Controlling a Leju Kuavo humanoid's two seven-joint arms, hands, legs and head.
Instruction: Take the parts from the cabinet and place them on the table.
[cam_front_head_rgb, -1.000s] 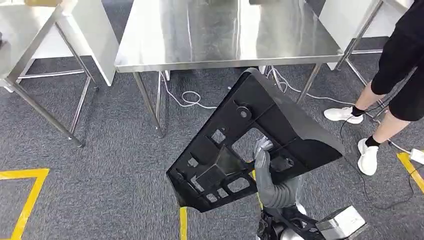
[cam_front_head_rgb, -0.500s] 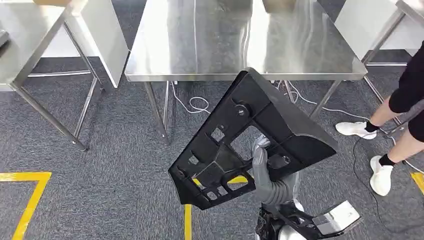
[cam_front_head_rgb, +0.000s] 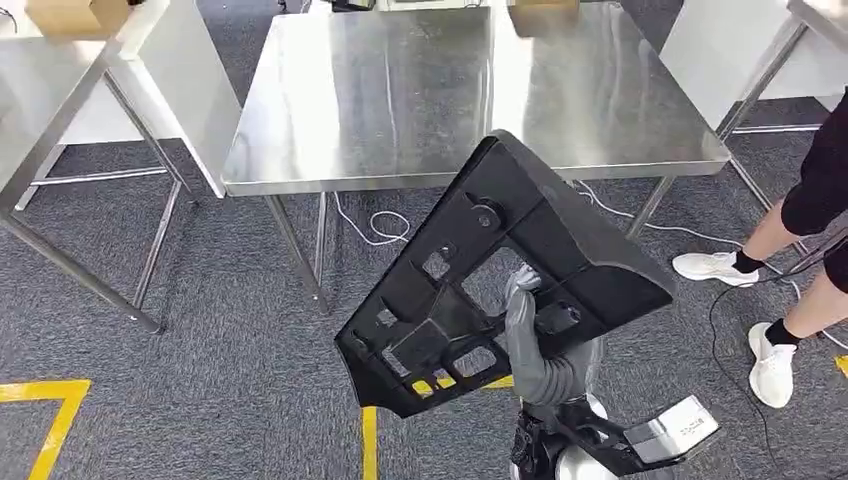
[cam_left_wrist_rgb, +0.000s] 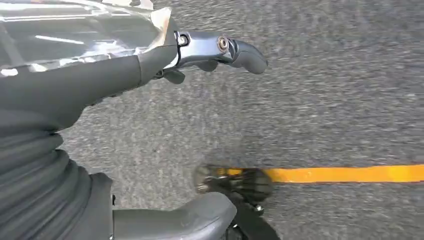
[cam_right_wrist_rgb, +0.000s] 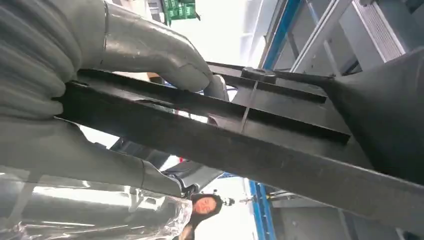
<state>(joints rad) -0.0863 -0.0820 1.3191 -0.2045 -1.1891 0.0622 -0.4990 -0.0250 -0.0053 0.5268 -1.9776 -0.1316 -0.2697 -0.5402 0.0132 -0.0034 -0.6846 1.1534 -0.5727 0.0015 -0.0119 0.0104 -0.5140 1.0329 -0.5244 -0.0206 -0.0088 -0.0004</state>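
Head view: bare steel table (cam_front_head_rgb: 400, 100) far ahead; left hand (cam_left_wrist_rgb: 210, 50) hangs empty, fingers apart. Right hand (cam_front_head_rgb: 524, 330) grips the large black ribbed plastic panel (cam_front_head_rgb: 500, 280) (tilted, aloft) — carrying step; next, step closer and lower it onto the tabletop.

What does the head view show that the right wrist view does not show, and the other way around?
Head view alone: the steel table ahead, grey carpet with yellow floor lines, a white cable under the table, and a person's legs at the right.
Right wrist view alone: blue frames behind the part and a person's head in the background.
Both: the right hand gripping the large black plastic part, which is tilted in the air, short of the table.
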